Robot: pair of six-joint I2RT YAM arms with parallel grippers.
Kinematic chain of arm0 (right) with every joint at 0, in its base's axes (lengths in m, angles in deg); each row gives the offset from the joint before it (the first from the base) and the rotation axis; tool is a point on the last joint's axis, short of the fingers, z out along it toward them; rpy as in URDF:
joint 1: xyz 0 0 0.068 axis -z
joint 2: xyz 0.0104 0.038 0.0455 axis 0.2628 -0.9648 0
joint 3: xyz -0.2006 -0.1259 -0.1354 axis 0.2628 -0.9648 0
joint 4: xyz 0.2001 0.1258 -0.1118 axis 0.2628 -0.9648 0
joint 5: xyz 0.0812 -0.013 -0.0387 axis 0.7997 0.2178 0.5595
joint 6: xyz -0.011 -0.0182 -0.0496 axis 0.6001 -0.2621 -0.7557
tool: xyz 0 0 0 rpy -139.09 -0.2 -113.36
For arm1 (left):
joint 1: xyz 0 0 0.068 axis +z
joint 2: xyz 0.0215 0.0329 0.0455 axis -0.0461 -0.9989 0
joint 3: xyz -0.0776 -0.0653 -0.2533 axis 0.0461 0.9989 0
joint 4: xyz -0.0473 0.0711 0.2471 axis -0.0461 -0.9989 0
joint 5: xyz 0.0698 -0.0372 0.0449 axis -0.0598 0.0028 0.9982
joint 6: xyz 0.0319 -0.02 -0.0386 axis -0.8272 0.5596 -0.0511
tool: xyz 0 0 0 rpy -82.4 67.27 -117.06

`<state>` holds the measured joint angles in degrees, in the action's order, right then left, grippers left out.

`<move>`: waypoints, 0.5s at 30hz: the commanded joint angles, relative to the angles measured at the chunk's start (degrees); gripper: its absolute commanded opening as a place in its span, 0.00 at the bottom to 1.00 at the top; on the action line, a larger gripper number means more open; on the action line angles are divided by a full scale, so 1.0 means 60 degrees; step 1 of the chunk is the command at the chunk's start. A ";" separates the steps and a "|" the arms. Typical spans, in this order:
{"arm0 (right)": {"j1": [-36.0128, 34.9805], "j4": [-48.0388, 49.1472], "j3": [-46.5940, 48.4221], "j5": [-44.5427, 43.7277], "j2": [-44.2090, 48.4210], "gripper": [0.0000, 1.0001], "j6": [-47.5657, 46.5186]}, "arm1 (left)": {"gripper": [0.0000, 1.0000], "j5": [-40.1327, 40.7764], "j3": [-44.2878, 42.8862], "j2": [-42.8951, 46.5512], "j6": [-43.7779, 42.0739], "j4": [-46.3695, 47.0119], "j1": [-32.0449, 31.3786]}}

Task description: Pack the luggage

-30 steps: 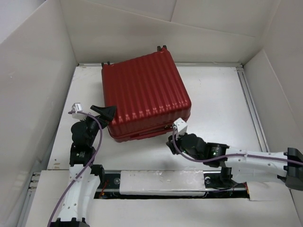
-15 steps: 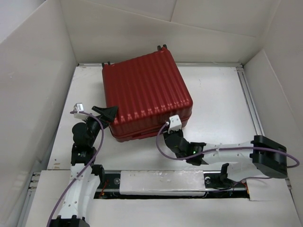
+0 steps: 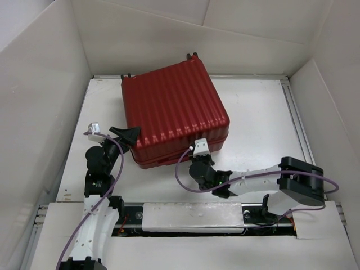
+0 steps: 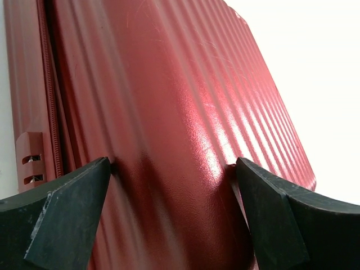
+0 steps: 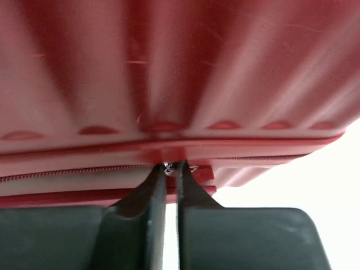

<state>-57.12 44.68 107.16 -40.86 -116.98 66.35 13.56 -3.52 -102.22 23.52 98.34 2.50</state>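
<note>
Luggage [image 3: 174, 109] lies flat and closed ahead of both grippers, its ribs running near to far and leaning slightly left, wheels [image 3: 194, 56] on the far edge. Left gripper [image 3: 129, 136] is spread wide at its corner. Right gripper [image 5: 171, 169] is pinched narrow on the zip pull [image 5: 166, 165]

overhead view looks down, wrist views close on luggage [image 3: 174, 115]

A white table [image 3: 259, 124] sits enclosed by plain white panel walls [image 3: 39, 95], evenly lit, with a metal rail [image 3: 296, 124] along its right edge.
</note>
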 commanded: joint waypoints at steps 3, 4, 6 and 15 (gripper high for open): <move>0.0034 0.1868 0.0482 -0.0151 -0.0250 0.00 -0.0508 | 0.81 -0.1861 0.0461 -0.0254 -0.0316 -0.0939 -0.0196; -0.0126 0.2000 0.0394 -0.0020 -0.0250 0.00 -0.0508 | 0.69 -0.1994 0.0462 -0.0254 -0.0315 -0.0619 -0.0196; -0.0405 0.2089 0.0276 0.0185 0.0100 0.00 -0.0508 | 0.55 -0.2083 0.0550 -0.0371 -0.0111 -0.0339 -0.0298; -0.2731 0.1326 0.1606 0.3521 -0.0073 0.00 0.2303 | 0.23 -0.3167 0.0741 -0.0767 0.0535 0.0893 -0.0299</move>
<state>-64.55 44.31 109.41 -35.90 -117.81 71.05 13.30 -1.35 -103.64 25.46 108.42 3.90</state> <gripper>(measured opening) 0.019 0.246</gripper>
